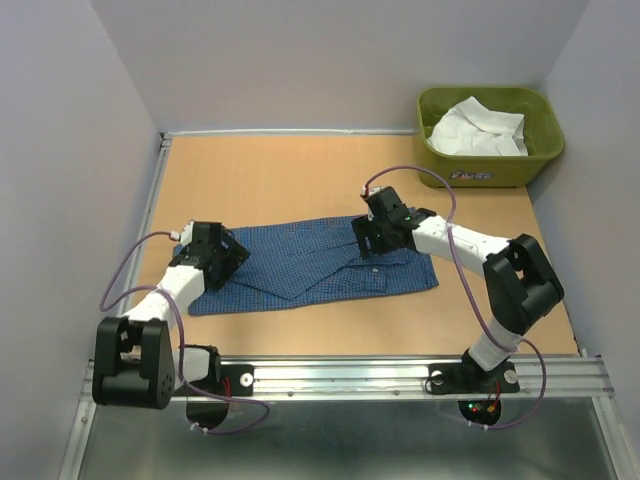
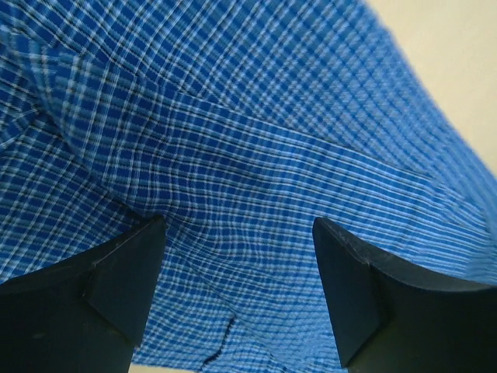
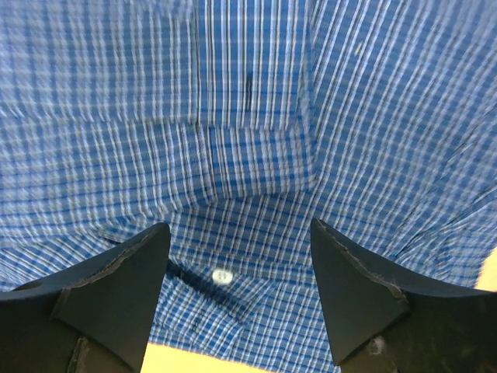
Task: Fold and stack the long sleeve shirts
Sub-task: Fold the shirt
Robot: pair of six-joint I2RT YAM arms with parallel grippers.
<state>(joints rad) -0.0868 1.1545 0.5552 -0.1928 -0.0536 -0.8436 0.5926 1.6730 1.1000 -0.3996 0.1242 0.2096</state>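
Blue shirt (image 1: 310, 268) lies flat on the surface (image 1: 280, 180), with its long axis running left to right across both arms. Your left claw (image 1: 230, 256) sits over its left end. Your right claw (image 1: 372, 238) sits over the far edge, right of centre. The cloth is straight below each claw, so you need no sideways reach. Both claws are apart and hold nothing; the wrist views show only checked cloth in the gaps. Each arm is nearer its own end. White shirt (image 1: 478, 128) sits in the green tub (image 1: 541, 152) at the far right corner, well apart and closer to your right arm. My read: the next fold goes along the long axis.
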